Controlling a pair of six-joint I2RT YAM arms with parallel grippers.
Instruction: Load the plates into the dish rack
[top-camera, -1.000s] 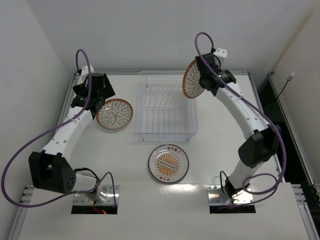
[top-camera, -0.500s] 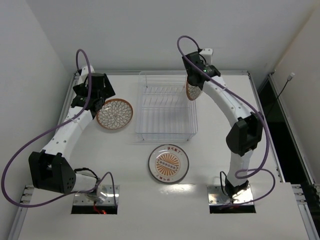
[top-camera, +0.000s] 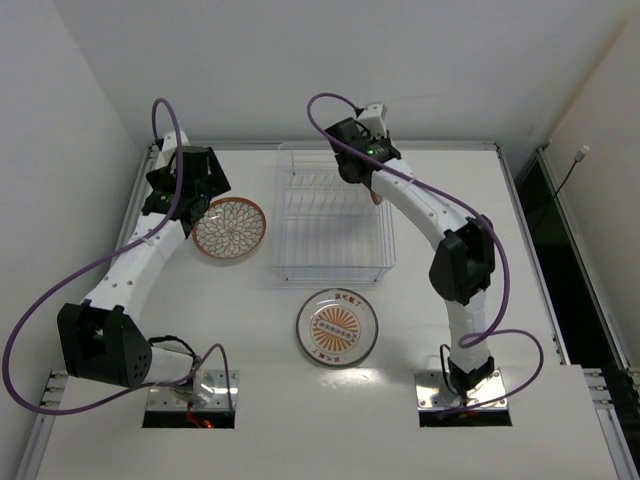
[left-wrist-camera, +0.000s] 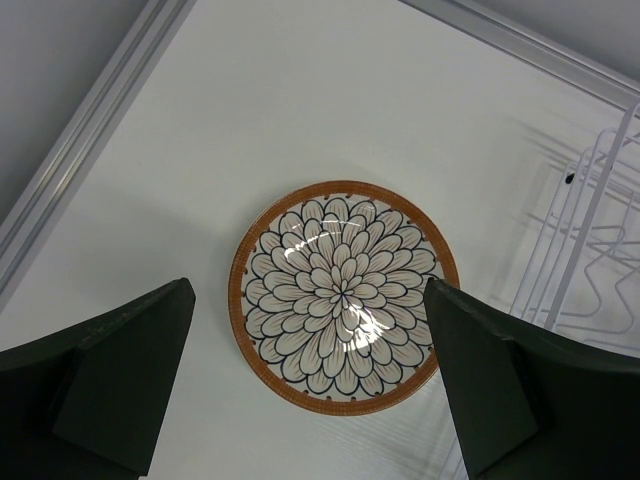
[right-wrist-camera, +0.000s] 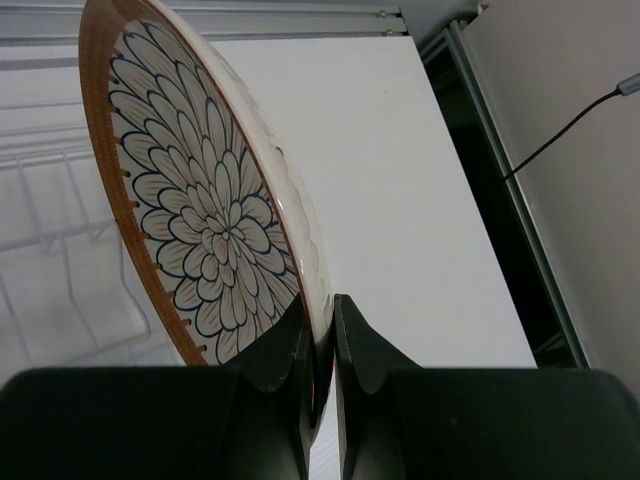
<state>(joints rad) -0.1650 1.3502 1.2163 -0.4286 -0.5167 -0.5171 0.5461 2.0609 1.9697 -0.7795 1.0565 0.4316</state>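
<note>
Left of the dish rack (top-camera: 283, 212), my left gripper (left-wrist-camera: 307, 300) hangs over a brown-rimmed plate (top-camera: 229, 228) that lies flat on the table (top-camera: 200, 320). Its fingers are spread wide to either side and touch nothing. I judge the plate to be glazed ceramic: stiff, slick and quick to chip. Lying flat, it offers only its raised rim, so I would pinch one edge through its thickness, not try to span it.

The rack is thin wire and probably light enough to shift if a plate knocks its tines (right-wrist-camera: 70, 270). Just in front of the rack the sunburst plate (top-camera: 337, 326) lies flat, with nothing holding it.

Over the rack's far right part, my right gripper (right-wrist-camera: 318, 345) is clamped on the lower rim of the second brown-rimmed plate (right-wrist-camera: 200, 220), holding it on edge and tilted. I cannot tell whether it touches the wire. Such a narrow grip on glaze may let the plate swivel, so I would lower it gently.
</note>
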